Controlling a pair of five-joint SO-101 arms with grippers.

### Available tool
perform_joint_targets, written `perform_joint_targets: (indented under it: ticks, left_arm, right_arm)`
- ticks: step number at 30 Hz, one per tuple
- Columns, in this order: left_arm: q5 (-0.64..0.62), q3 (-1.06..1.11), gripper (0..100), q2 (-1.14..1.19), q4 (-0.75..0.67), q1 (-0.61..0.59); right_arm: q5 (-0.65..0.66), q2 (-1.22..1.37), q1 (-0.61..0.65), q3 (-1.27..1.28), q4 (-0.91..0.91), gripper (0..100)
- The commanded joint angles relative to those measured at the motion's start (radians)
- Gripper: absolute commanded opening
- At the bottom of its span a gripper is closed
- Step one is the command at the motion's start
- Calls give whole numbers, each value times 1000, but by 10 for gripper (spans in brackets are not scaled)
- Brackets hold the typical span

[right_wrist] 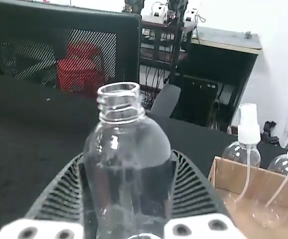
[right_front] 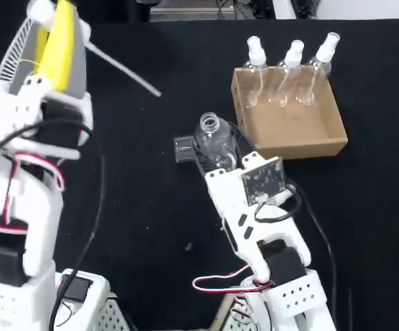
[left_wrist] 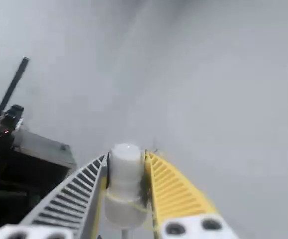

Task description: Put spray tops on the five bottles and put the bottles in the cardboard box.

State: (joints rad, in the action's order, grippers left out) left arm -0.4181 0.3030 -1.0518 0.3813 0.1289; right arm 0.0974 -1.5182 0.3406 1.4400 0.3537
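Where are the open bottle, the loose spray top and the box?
open bottle (right_wrist: 128, 162): right wrist view, on its clear body.
spray top (left_wrist: 125, 167): left wrist view, on its white head.
box (right_front: 302, 149): high view, on its front wall.

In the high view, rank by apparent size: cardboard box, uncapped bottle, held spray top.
1. cardboard box
2. uncapped bottle
3. spray top, unsure: its thin tube runs longer and it sits nearer the camera.
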Motion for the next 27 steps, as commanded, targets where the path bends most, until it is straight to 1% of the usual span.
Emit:
perform_joint_targets:
  ticks: [1, 3, 6, 12, 18, 27]
  left_arm:
    - [69, -51, 29, 18, -35, 110]
    - [137, -54, 29, 69, -38, 176]
    - [195, -74, 29, 152, -38, 220]
    - [201, -79, 29, 227, -38, 229]
    - [206, -79, 29, 221, -38, 265]
    - [199, -99, 29, 219, -44, 278]
  right_arm:
    - [-3, -27, 14, -7, -34, 10]
    - [-3, -27, 14, -7, -34, 10]
    - [-3, -27, 14, -7, -34, 10]
    - [-3, -27, 14, -7, -34, 10]
    - [-3, -27, 14, -7, -34, 10]
    - [-3, -27, 14, -7, -34, 10]
